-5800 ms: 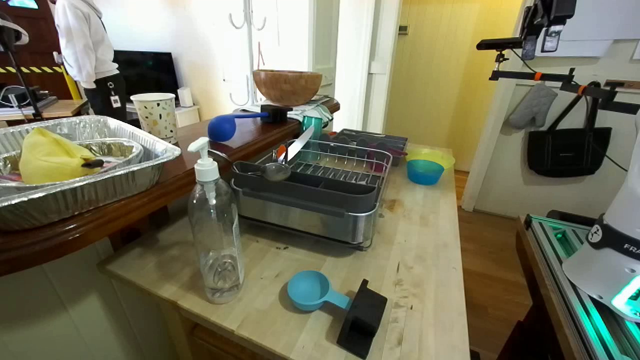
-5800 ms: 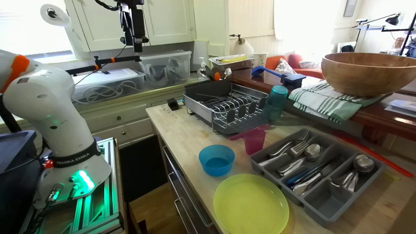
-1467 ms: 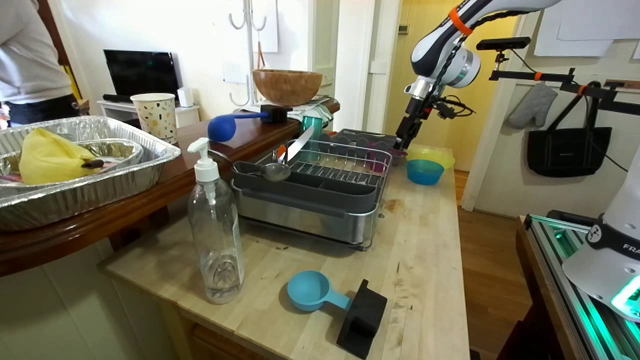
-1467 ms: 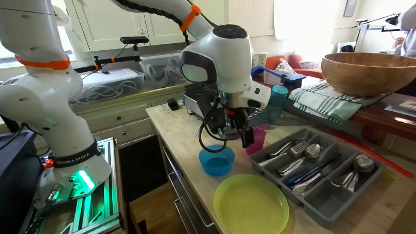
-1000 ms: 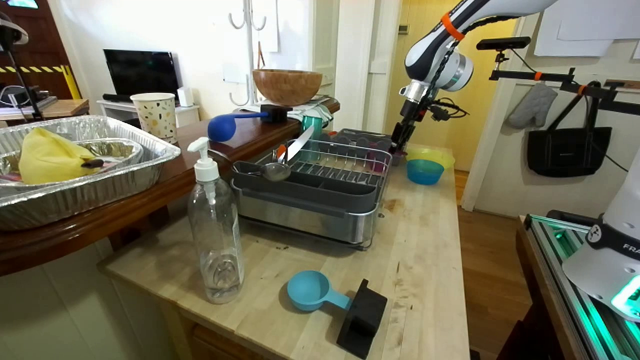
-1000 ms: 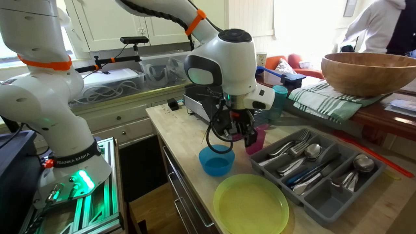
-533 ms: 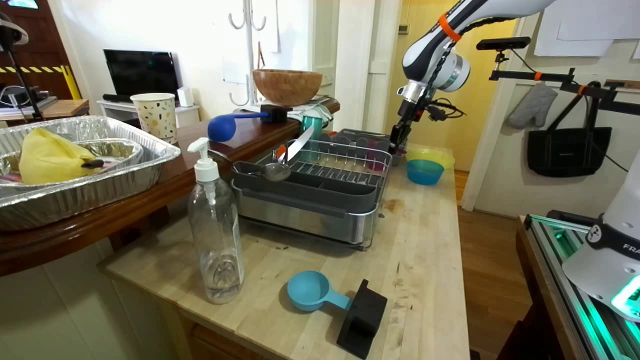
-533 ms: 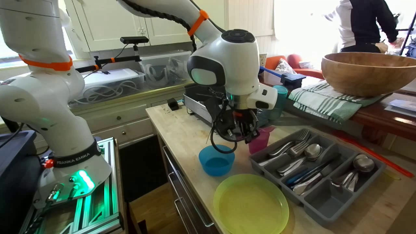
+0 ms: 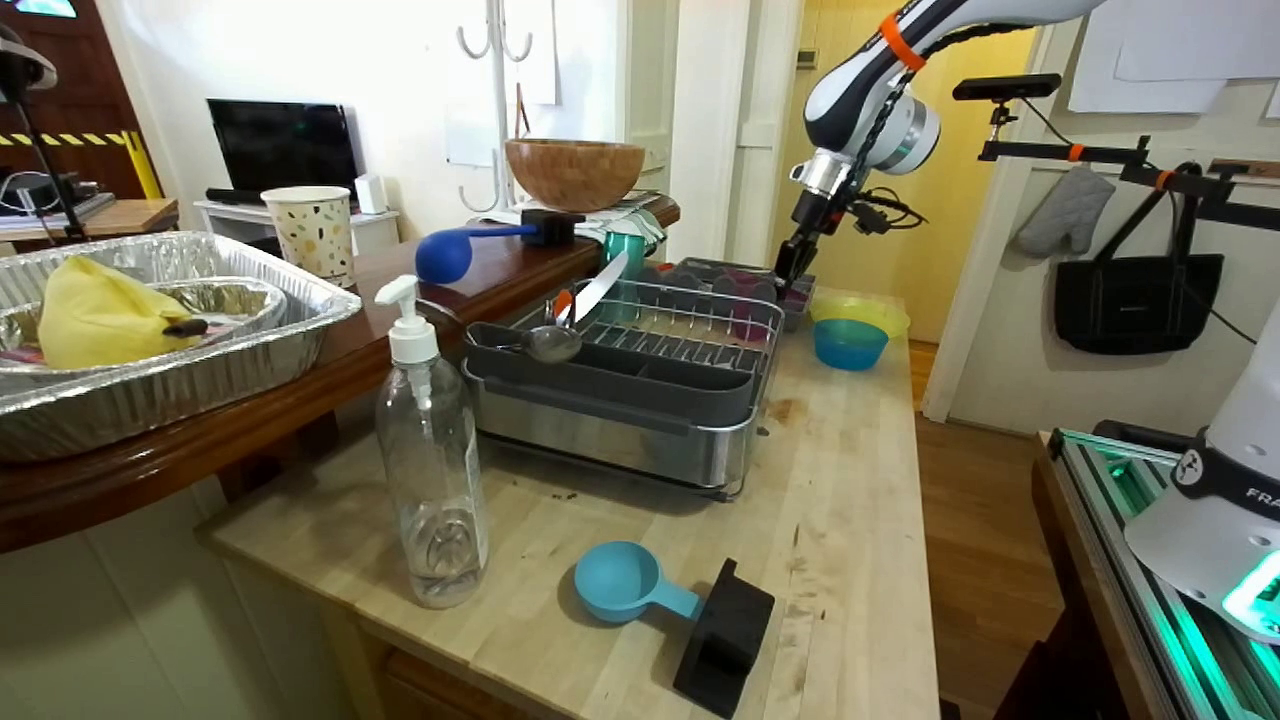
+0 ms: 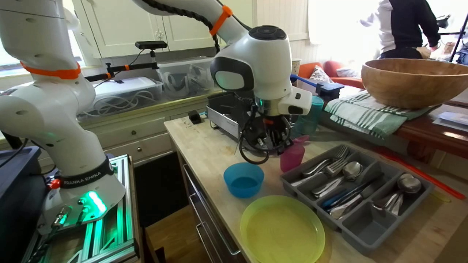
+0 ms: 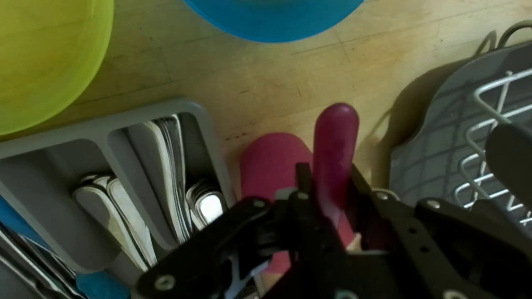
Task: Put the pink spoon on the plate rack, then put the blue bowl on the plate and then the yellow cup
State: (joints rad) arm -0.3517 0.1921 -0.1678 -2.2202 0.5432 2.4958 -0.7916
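My gripper (image 11: 330, 170) is shut on the pink spoon (image 11: 336, 137), whose rounded end sticks out past the fingers in the wrist view. Below it stands a pink cup-like body (image 10: 291, 159); whether the spoon touches it I cannot tell. The blue bowl (image 10: 244, 179) sits on the counter beside the round yellow plate (image 10: 283, 233), which bears nothing. To one side is the plate rack (image 11: 440, 137), a grey wire rack with a side caddy, also seen in both exterior views and partly behind the arm in an exterior view. The yellow cup is out of view.
A grey cutlery tray (image 10: 365, 233) lies close to the pink body. A teal tumbler (image 10: 310, 113) stands near the rack. Farther off are a pump bottle (image 9: 440, 500) and a light-blue scoop (image 9: 620, 580) with a black block. A wooden bowl (image 10: 413, 84) rests on the ledge.
The arm has come in over the counter. Within the last second my gripper has closed on the pink spoon and risen slightly. The pink cup-like body has shifted a little towards the cutlery tray.
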